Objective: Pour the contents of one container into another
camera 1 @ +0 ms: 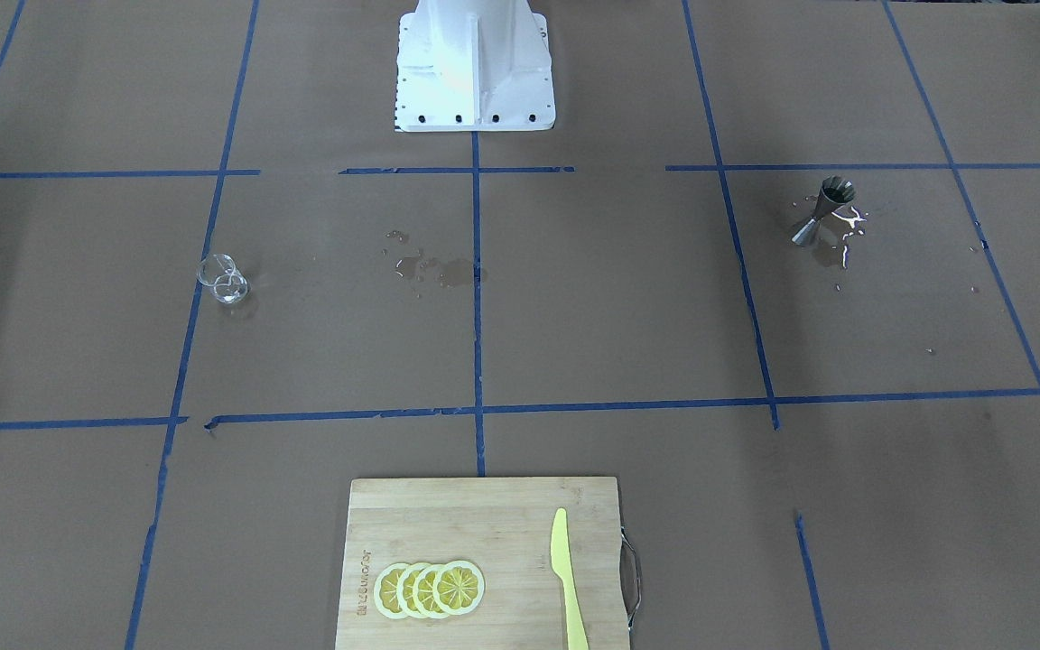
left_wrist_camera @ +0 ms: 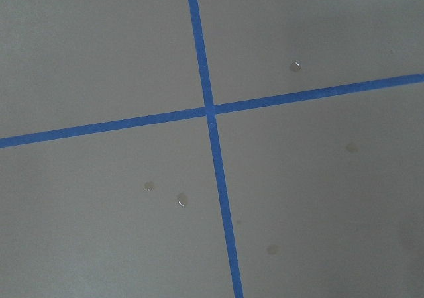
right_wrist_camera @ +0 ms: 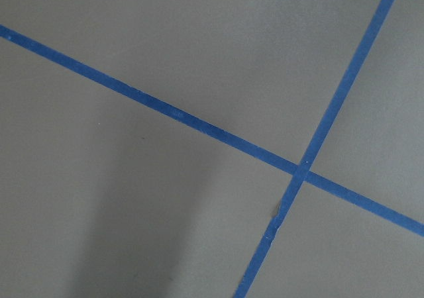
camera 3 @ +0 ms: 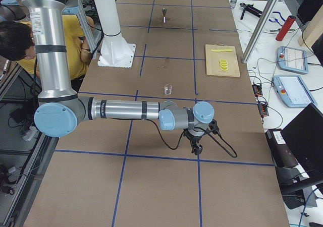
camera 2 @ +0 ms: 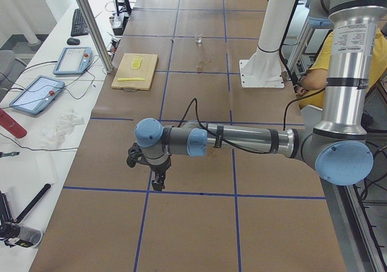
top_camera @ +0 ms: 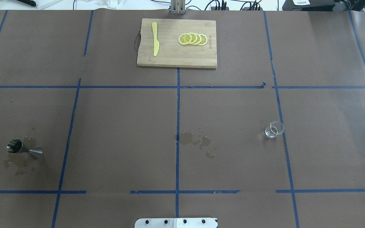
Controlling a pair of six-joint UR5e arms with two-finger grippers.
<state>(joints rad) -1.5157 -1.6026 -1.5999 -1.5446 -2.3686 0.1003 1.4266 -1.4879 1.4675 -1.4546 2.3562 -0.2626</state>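
The clear glass cup (camera 1: 224, 278) (top_camera: 274, 129) (camera 3: 168, 89) stands upright beside a blue tape line, with a little clear liquid at its bottom. Far across the table the steel jigger (camera 1: 822, 212) (top_camera: 22, 148) (camera 3: 164, 14) stands in a shiny puddle. No gripper touches either one. My left gripper (camera 2: 158, 184) hangs over bare paper at the table's left end. My right gripper (camera 3: 197, 149) does the same at the right end. Both show only in the side views, and both are open. Both wrist views hold only brown paper and crossing tape lines.
A wooden cutting board (camera 1: 502, 515) (top_camera: 169, 57) lies at the far middle edge with lemon slices (camera 1: 430, 589) and a yellow knife (camera 1: 568, 578) on it. A wet patch (top_camera: 195, 141) stains the centre. A person in yellow (camera 3: 75, 45) sits behind the robot base.
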